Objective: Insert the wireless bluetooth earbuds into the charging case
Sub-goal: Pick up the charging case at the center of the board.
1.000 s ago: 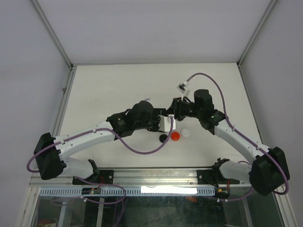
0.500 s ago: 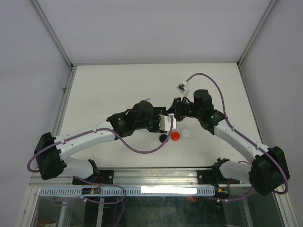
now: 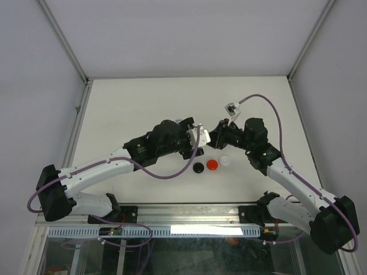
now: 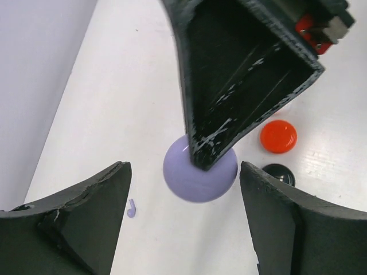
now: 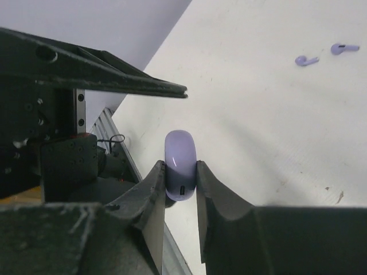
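Right wrist view, entries placed against the lavender case.

1. My right gripper [image 5: 180,167]: clenched on the lavender case [image 5: 180,146], which stands on edge between my two fingers.
2. Lavender earbuds [image 5: 307,60]: two, lying loose on the table [image 5: 269,114], close to each other, well apart from the lavender case and not in it.
3. My left gripper [image 4: 183,166]: released, fingers spread wide, facing the lavender case.
4. Red case [image 4: 278,136] and black case [image 4: 279,175]: next to each other on the table, near the lavender case.

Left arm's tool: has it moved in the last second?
Yes. In the top view the left tool has shifted up the picture, away from the red case.
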You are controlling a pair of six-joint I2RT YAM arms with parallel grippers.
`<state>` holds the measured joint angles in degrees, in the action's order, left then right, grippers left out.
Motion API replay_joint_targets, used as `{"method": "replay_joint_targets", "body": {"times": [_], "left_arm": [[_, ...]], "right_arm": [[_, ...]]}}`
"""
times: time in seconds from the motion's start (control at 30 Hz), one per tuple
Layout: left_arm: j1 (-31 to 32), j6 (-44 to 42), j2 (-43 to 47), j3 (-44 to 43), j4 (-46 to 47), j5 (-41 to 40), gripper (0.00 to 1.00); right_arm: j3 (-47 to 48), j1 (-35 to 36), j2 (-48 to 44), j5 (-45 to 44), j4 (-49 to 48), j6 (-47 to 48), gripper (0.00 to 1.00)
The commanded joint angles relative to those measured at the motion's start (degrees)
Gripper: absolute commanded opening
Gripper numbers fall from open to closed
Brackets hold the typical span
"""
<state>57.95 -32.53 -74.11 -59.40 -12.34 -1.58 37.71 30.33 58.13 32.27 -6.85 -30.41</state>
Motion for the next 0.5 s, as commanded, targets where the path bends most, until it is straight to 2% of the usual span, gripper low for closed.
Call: {"method": "replay_joint_targets", "body": {"times": [0.0,0.17,0.3,0.47], "left_arm": [[-2.7,11.6,5.6,2.1,7.8,1.5,0.78],[-8.0,22.0,10.6,6.6,14.4,10.6,0.77],[-12.1,31.8,13.6,10.9,23.3,16.8,0.75],[-14.2,46.4,13.6,12.8,31.2,18.9,0.74]], "right_arm": [[-3.4,0.1,-5.4,-5.9,-12.0,-2.7,0.00],[-8.2,0.1,-10.0,-9.6,-19.2,-4.5,0.00],[-11.4,0.2,-11.9,-11.2,-25.1,-6.2,0.00],[-13.5,0.1,-12.6,-11.3,-30.6,-8.1,0.00]]}}
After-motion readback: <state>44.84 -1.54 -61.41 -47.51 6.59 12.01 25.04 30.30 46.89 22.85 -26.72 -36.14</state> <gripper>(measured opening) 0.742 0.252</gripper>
